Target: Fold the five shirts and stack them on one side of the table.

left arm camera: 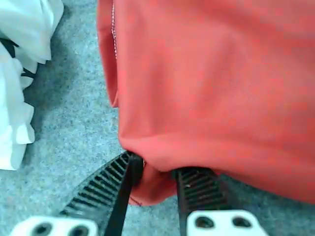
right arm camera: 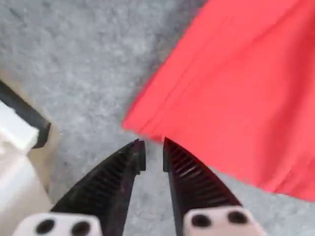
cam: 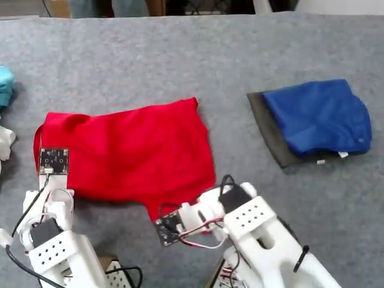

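A: What does the left gripper hold?
B: It pinches an edge of the red shirt, spread on the counter. The right gripper, slightly apart, is empty beside the shirt's corner.

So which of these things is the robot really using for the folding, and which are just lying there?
For the job:
red shirt, pinched by the left gripper
right gripper, beside its corner
blue shirt, folded on the dark grey shirt
teal cloth and white cloth, probably shirts waiting

Just lying about:
grey table cover underneath it all
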